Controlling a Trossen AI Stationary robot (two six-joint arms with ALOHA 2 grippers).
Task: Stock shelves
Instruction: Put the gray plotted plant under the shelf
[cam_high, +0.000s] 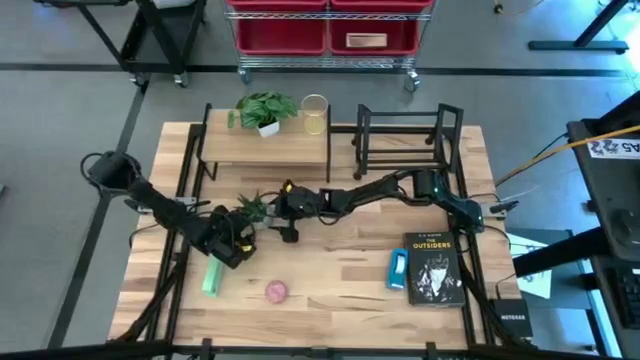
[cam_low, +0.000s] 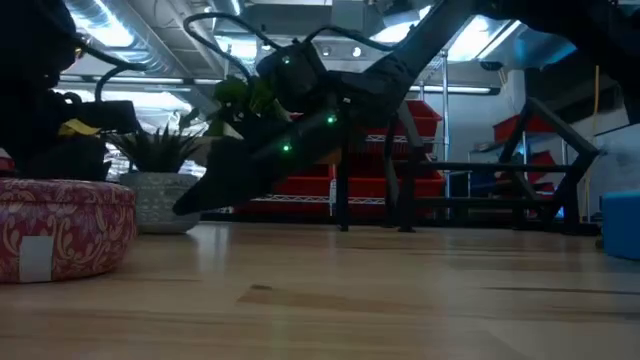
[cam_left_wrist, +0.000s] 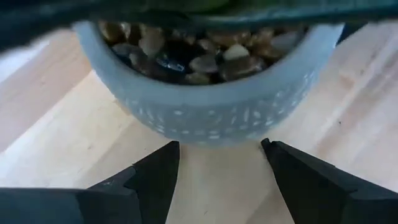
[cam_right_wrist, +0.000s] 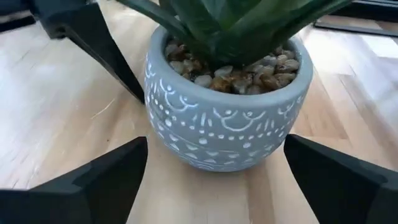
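Across the upper middle of the high view we see the wood-topped shelf (cam_high: 266, 150) with a leafy plant (cam_high: 266, 108) and a glass (cam_high: 314, 115) on top, and to its right the black rack (cam_high: 404, 140), bare as far as we can tell. Lower on the table (cam_high: 330, 290) lie a book (cam_high: 436, 268), a blue item (cam_high: 398, 268), a green item (cam_high: 212, 277) and a pink tin (cam_high: 276, 291), none of them shelved yet.

Near the centre left, both arms meet at a small potted plant (cam_right_wrist: 227, 118), a grey patterned pot filled with pebbles, standing upright on the table below the shelf. We judge the step in hand to be picking up this pot. The next move calls for one gripper to close on the pot's sides and lift it level toward a shelf, while the other backs away.

Our right gripper (cam_right_wrist: 214, 171) has its jaws spread wide, either side of the pot but not touching. Our left gripper (cam_left_wrist: 219, 168) is likewise open, narrower, its fingers just short of the pot, holding nothing.
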